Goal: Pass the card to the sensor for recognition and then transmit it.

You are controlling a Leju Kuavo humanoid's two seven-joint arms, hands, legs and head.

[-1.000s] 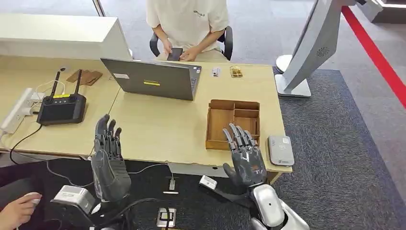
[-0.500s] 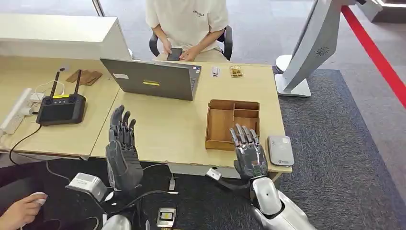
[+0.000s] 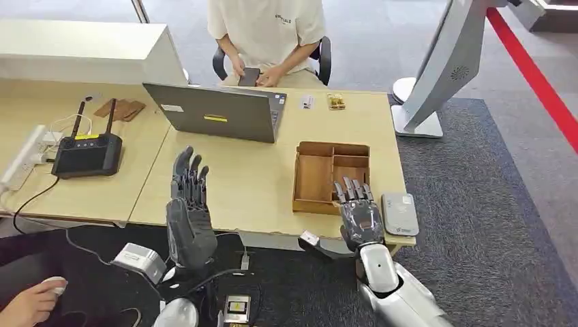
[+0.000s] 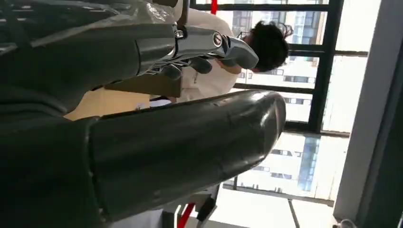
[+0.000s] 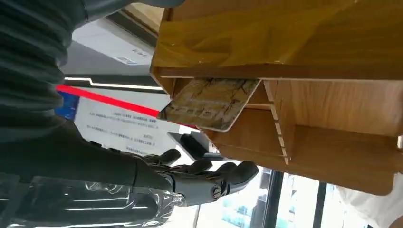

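A patterned card leans inside a compartment of the wooden tray; in the head view that tray sits near the table's front right. The grey card sensor lies flat just right of the tray at the table edge. My right hand is raised at the tray's front wall, fingers spread and pointing up over it, holding nothing. The right wrist view has those fingers apart, short of the card. My left hand stands upright and spread over the table's front edge, holding nothing.
A laptop stands mid-table with a person seated behind it holding a phone. A black controller and a power strip lie at the left. A white kiosk base stands right of the table. Another person's hand shows at bottom left.
The right hand has lowered and both hands have moved forward. The left hand shifted right, over the table edge. The right hand closed in on the tray's front wall.
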